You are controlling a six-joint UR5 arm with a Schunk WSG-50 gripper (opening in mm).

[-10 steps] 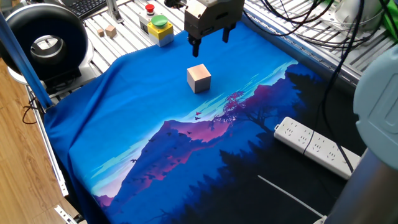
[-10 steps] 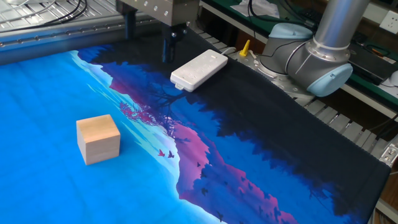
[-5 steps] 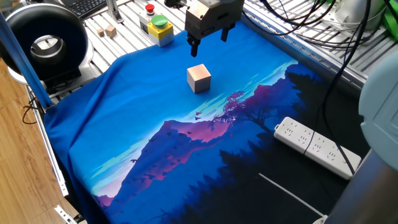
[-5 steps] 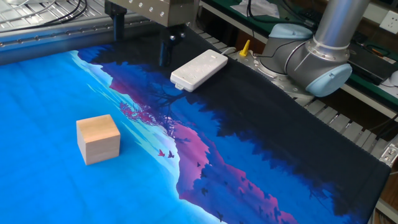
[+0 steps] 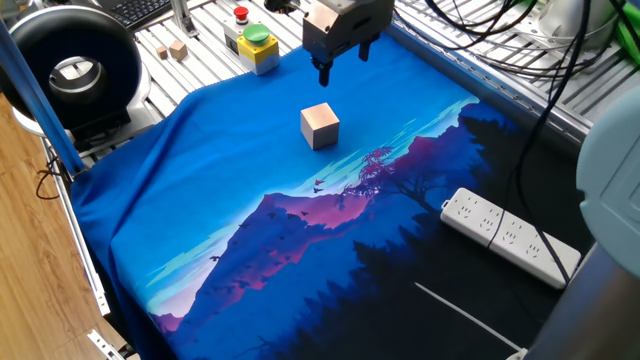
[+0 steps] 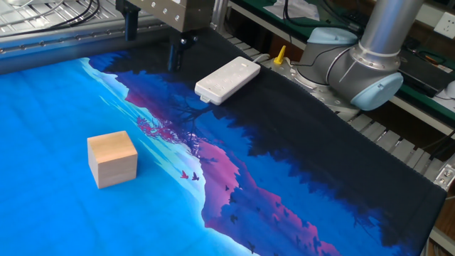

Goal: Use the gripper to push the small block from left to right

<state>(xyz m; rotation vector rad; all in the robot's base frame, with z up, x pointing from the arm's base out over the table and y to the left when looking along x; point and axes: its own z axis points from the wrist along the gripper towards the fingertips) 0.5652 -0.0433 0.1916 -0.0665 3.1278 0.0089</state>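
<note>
The small block is a light tan wooden cube that sits on the blue part of the printed mat; it also shows in the other fixed view at the lower left. The gripper hangs above the mat's far edge, behind the block and apart from it. Its two dark fingers point down with a gap between them and hold nothing. In the other fixed view the gripper is at the top, well beyond the block.
A white power strip lies on the mat's dark part, also seen in the other fixed view. A yellow box with a green button and two tiny wooden cubes sit beyond the mat. The arm's base stands at the mat's edge.
The gripper has shifted a little along the mat's far edge, leftward in the other fixed view. The block has not moved.
</note>
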